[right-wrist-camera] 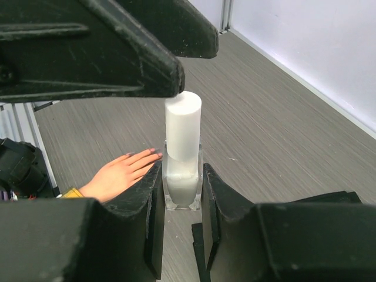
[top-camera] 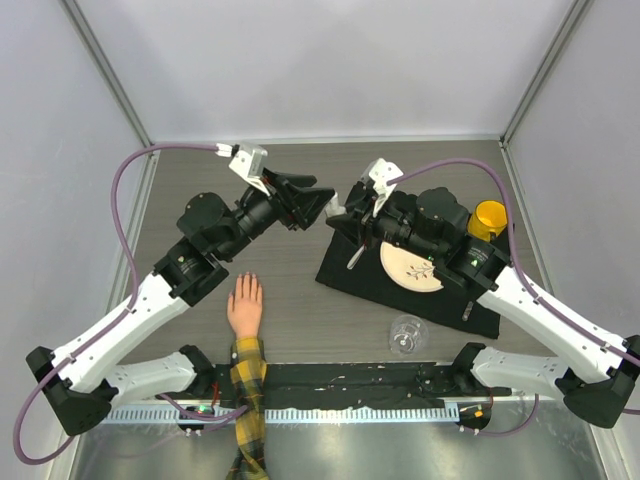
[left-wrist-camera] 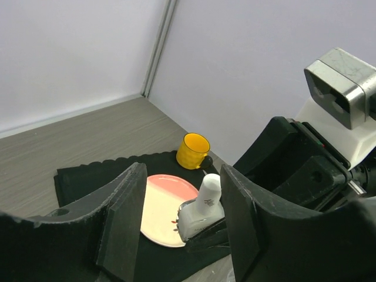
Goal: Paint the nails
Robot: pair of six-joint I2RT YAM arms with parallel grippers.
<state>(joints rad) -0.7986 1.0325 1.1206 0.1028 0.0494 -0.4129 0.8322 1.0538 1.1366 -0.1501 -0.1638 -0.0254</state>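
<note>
My right gripper [top-camera: 340, 219] [right-wrist-camera: 182, 169] is shut on a clear nail polish bottle [right-wrist-camera: 183, 179] with a tall white cap [right-wrist-camera: 183, 126], held above the table. My left gripper [top-camera: 322, 205] [left-wrist-camera: 182, 174] is open, its jaws on either side of the cap [left-wrist-camera: 209, 191], which is close to the right-hand finger [left-wrist-camera: 247, 217]. The peach fake hand [top-camera: 244, 305] [right-wrist-camera: 117, 174] lies flat, palm down, on the table with a yellow-and-black plaid sleeve [top-camera: 248, 395]. Its nails [right-wrist-camera: 154, 151] look small and greyish-purple at the fingertips, well below and to the left of both grippers.
A black mat [top-camera: 350, 275] on the right bears a pink-and-cream plate [top-camera: 410, 265] [left-wrist-camera: 158, 205], with a yellow cup [top-camera: 488, 218] [left-wrist-camera: 192, 150] at its far end. A clear glass [top-camera: 405, 333] stands at the mat's near edge. White walls enclose the table.
</note>
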